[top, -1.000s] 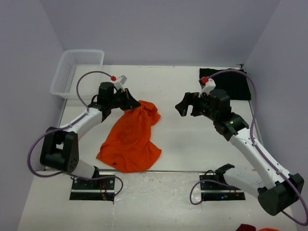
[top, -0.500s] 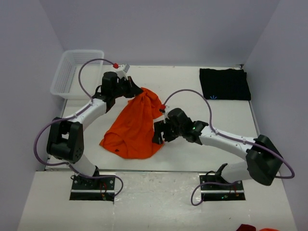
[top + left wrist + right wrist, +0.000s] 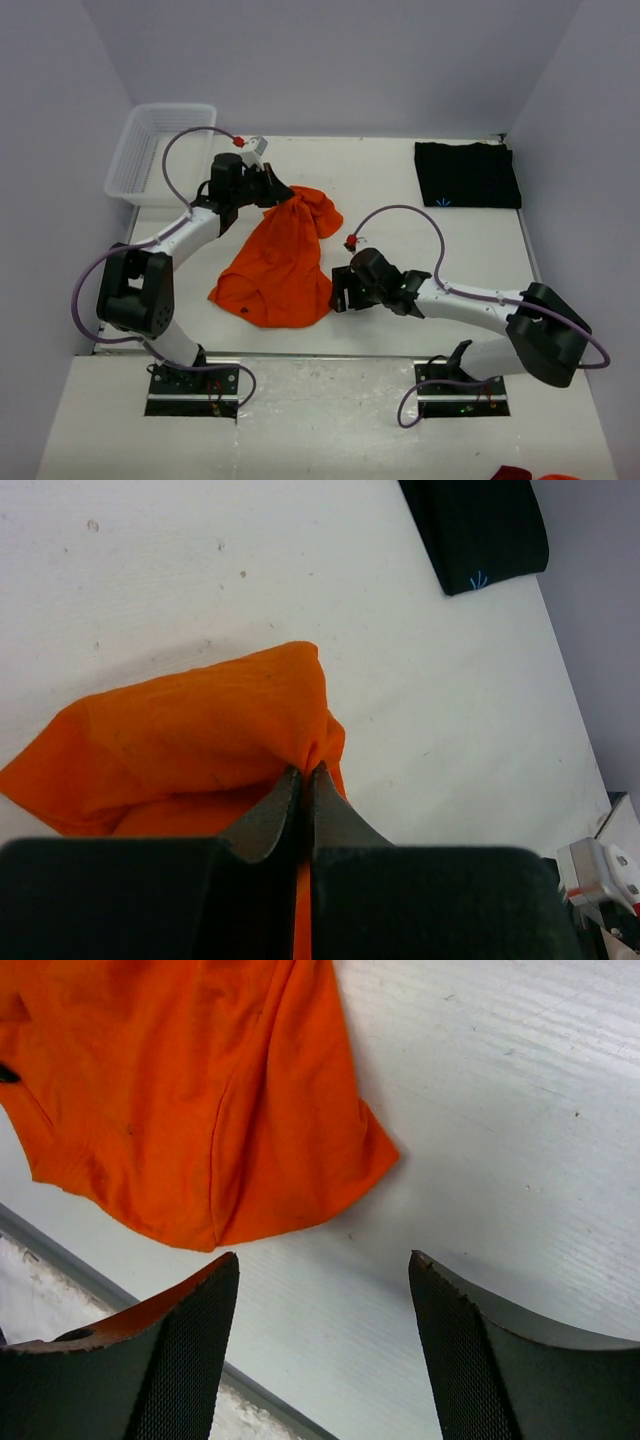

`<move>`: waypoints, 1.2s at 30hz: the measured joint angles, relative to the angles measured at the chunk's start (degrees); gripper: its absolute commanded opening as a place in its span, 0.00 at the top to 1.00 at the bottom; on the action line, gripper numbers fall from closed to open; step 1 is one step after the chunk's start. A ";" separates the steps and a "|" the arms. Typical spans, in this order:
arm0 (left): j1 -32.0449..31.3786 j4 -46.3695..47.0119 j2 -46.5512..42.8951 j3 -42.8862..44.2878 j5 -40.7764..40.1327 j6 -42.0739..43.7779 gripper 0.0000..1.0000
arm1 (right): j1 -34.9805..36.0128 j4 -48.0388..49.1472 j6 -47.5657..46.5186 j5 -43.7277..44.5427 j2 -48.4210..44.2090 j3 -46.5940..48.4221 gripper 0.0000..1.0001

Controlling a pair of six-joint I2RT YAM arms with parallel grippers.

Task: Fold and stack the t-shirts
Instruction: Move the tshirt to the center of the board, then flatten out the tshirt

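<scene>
The only thing close to writing is a small blue mark (image 3: pixel 477 580) on the edge of the black t-shirt (image 3: pixel 478 520), too small to read. In the left wrist view this shirt is cut off by the top of the frame. The overhead view shows all of it, folded flat at the upper right of the table (image 3: pixel 400 210), well apart from both arms.

The orange t-shirt (image 3: pixel 275 265) lies rumpled at centre left of the overhead view. The left gripper (image 3: pixel 305 772) is clenched on a bunched fold at the shirt's upper end. Only its wrist view shows the two fingers pressed together with cloth between them.

The right gripper (image 3: pixel 320 1258) is spread wide, low over the bare table just beside the shirt's lower right hem. Its wrist view shows the hem corner lying beyond the gap, not between the fingers; from above, the arm hides this. A small dark patch at the left edge of that view is too cropped to identify.

A white mesh basket (image 3: pixel 150 150) sits at the upper left, seen only from above.
</scene>
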 measured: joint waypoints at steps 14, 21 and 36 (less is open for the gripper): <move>1.81 0.35 -3.28 -3.78 0.33 0.04 1.00 | -0.02 8.46 3.74 1.07 8.37 0.26 0.46; 1.88 0.55 -4.66 -4.13 0.72 -0.02 1.00 | 0.00 10.64 4.68 0.61 10.10 0.39 0.71; 6.69 -8.22 -13.92 -5.20 -4.20 2.19 1.00 | -3.52 -7.28 0.39 9.01 -0.72 11.28 1.00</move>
